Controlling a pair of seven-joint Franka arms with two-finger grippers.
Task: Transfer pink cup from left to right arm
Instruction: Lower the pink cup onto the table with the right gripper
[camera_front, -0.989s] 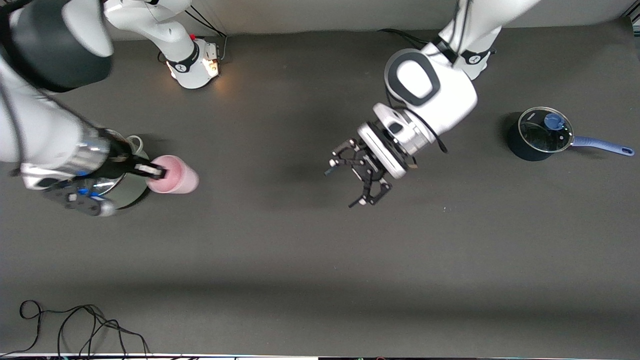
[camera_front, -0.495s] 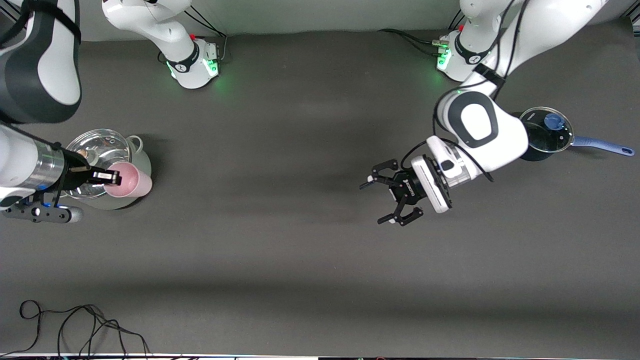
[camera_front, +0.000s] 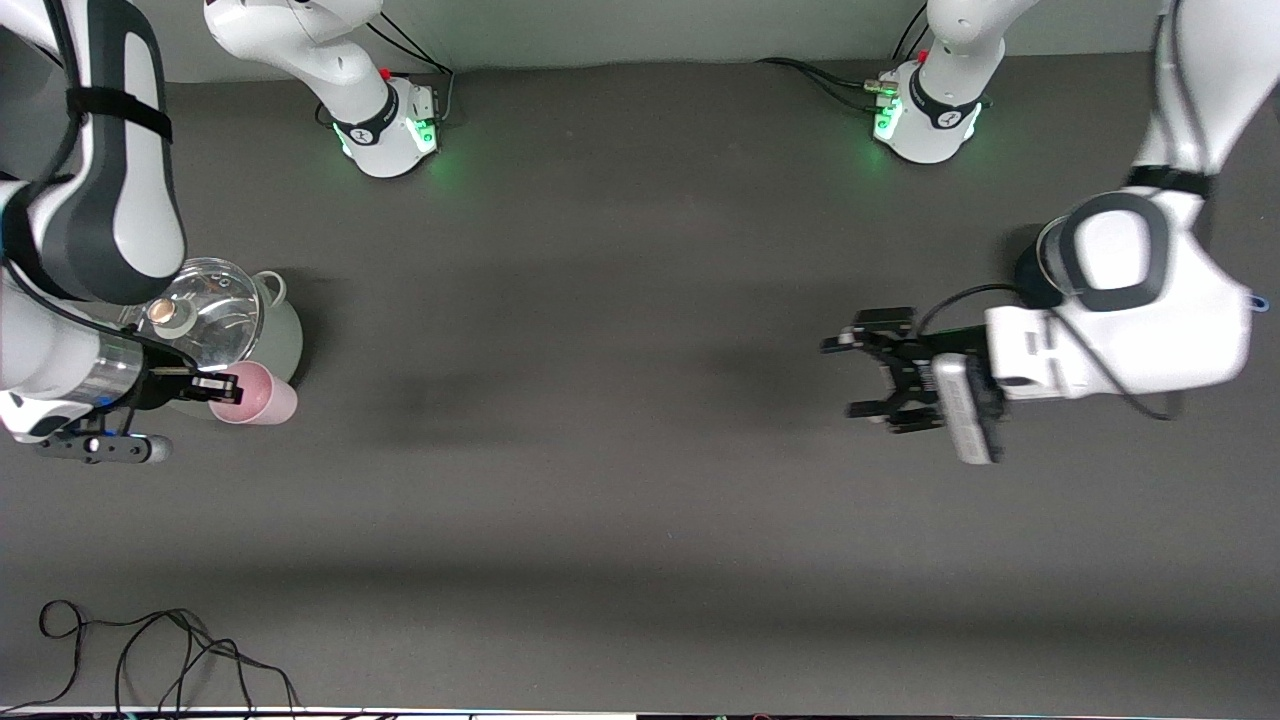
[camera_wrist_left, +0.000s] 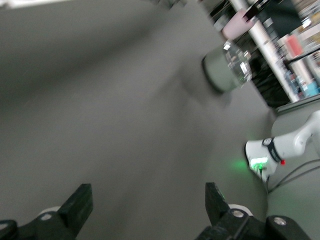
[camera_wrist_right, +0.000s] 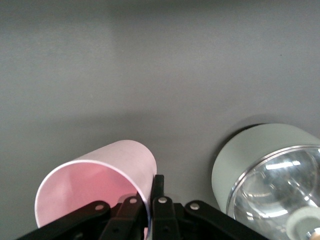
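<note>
Right hand (camera_front: 222, 385): clamping rim of pink cup (camera_front: 258, 394) w/ one finger inside, one outside; holding it about upright at right arm's end of counter (camera_front: 620, 500), just beside grey pot.
Pink cup: mouth facing the wrist cam, so wall pinch is prob. the only grip avail.; can't tell if it's touching the counter or hanging just above.
Grey pot (camera_front: 275, 335): sitting w/ glass lid (camera_front: 205, 312) on, touching or nearly touching cup in front view; partly covered by right arm.
Left hand (camera_front: 885, 370): fingers spread wide, gripping nothing, hovering over bare counter toward left arm's end; looks to be standing clear, its share of handover prob. done.
Hidden: left arm is blocking most of whatever is under it, only a dark edge and blue tip (camera_front: 1254, 299) showing.
Hard to read: left wrist view is smeared w/ blur.
Cable (camera_front: 150, 650): lying loose at near edge, cut off by frame.
</note>
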